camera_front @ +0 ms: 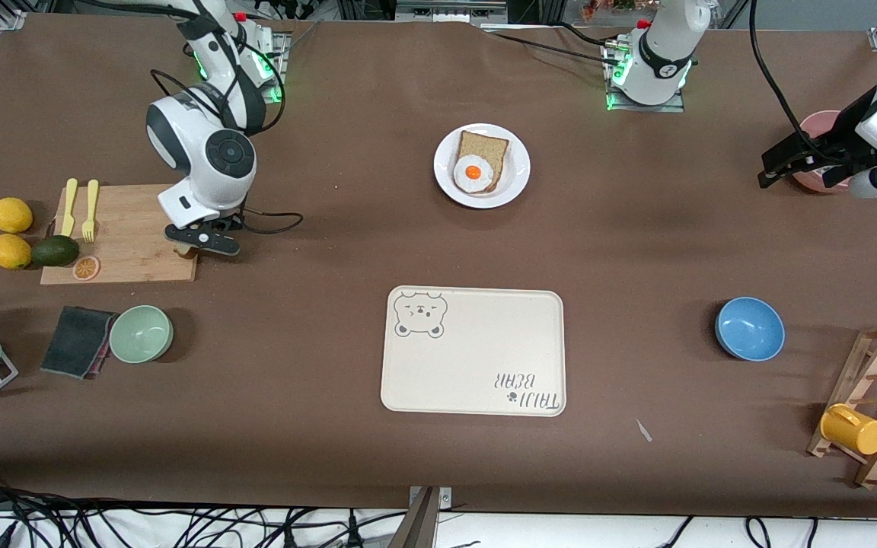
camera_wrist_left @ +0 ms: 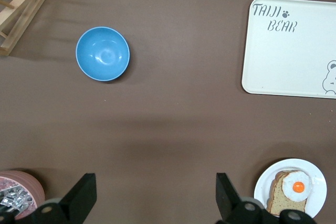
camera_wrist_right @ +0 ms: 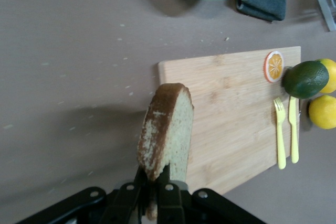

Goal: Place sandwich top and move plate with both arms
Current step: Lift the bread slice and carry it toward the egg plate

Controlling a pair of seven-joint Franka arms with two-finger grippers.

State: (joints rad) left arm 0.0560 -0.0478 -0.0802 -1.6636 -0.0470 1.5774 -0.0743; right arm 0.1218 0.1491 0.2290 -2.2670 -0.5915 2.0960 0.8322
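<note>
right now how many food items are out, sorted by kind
bread slices: 2, one on the plate under the egg, the sandwich top in the shut right gripper
fried egg: 1
lemons: 2
avocado: 1
orange slice: 1
total: 7

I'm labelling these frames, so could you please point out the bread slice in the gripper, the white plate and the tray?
bread slice (camera_wrist_right: 169, 129): right wrist view, cut face.
white plate (camera_front: 518, 169): front view, bare rim.
tray (camera_front: 476, 358): front view, blank middle.

Matt brown table cover, wooden board, glossy blue bowl
</note>
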